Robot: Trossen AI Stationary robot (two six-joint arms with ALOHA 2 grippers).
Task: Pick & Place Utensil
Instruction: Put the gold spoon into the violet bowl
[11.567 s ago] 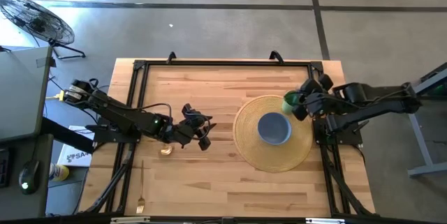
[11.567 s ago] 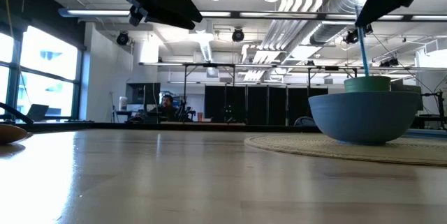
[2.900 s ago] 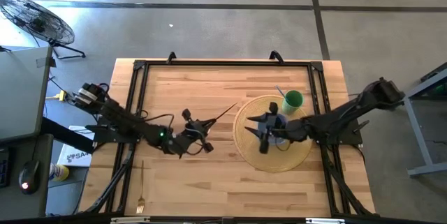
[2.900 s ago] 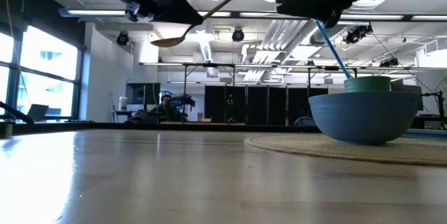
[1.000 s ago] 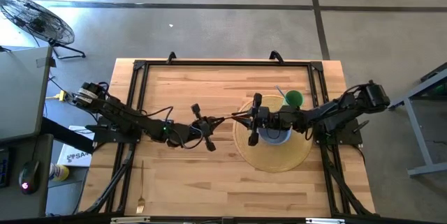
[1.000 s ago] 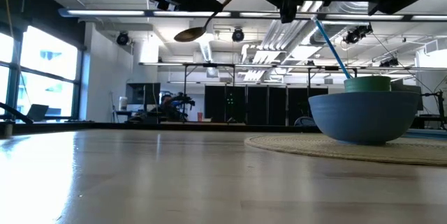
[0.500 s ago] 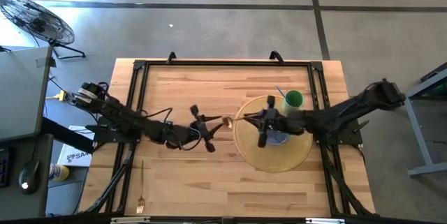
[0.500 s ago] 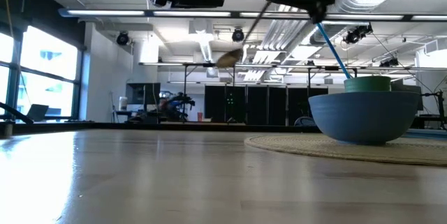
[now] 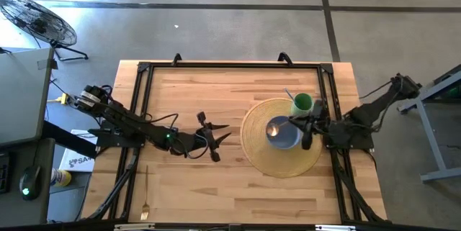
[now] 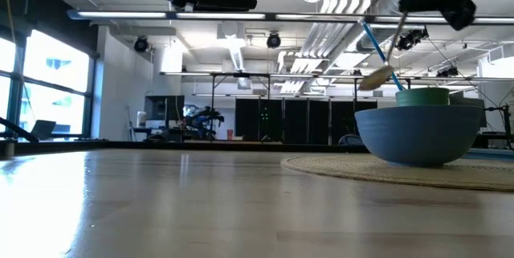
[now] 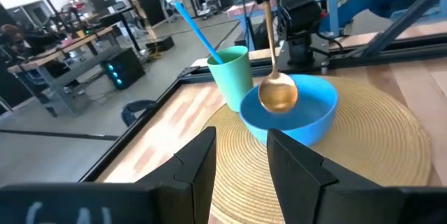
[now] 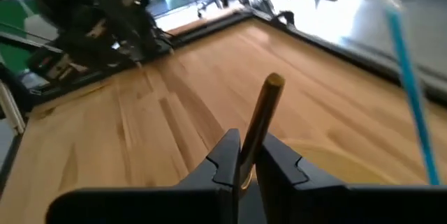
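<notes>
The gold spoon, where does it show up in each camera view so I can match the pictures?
High view: spoon over the blue bowl, held by the right claw.
Low view: upper right, bowl end hanging above the blue bowl.
Left wrist view: centre, hanging over the bowl.
Right wrist view: handle rising between the claw's fingers.
Shared landmark: the blue bowl.

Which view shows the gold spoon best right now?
The left wrist view: the gold spoon hangs whole above the blue bowl. The right wrist view shows only its handle in the right pincer. The high view shows just its bowl end; the low view shows it small, over the bowl rim.
</notes>
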